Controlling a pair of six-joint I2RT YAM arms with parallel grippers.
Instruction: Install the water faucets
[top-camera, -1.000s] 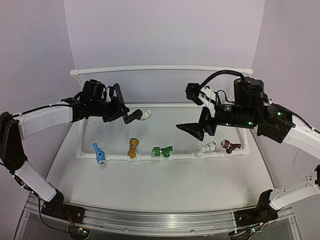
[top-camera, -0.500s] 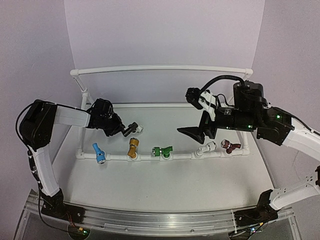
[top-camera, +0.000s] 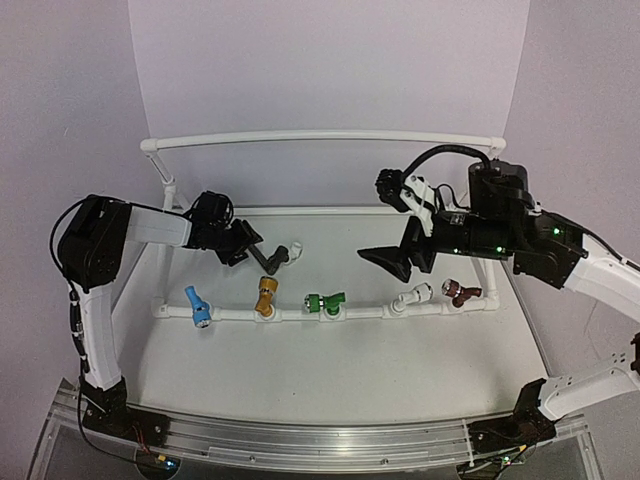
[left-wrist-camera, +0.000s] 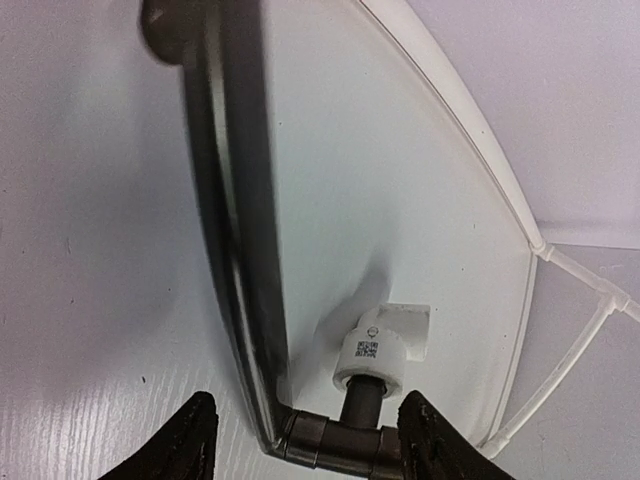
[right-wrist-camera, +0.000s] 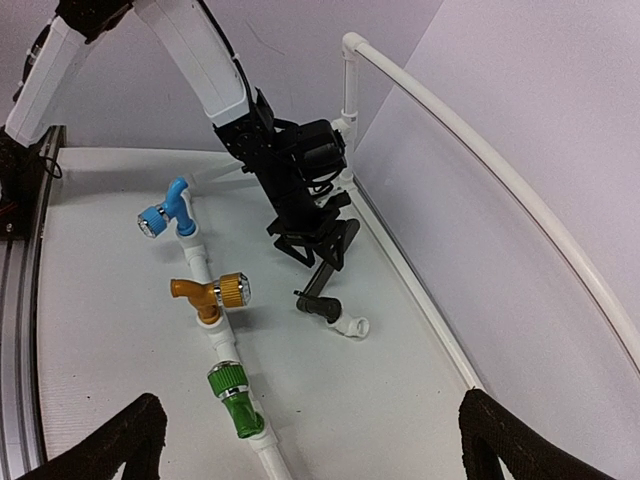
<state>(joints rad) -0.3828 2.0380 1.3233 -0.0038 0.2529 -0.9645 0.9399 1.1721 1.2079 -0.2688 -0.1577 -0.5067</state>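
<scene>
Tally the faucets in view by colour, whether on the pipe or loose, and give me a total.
Blue faucet: 1
Yellow faucet: 1
Green faucet: 1
White faucet: 1
Dark red faucet: 1
Dark grey faucet: 1
Total: 6

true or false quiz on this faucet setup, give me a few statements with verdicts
1. Five faucets sit on the front pipe. True.
2. The right pincer holds the dark faucet. False: it is open and empty, and the dark faucet is at the left pincer.
3. The green faucet sits between the gold faucet and the white faucet. True.
4. The dark faucet's white fitting is joined to the front pipe. False: it is behind the pipe, apart from it.
</scene>
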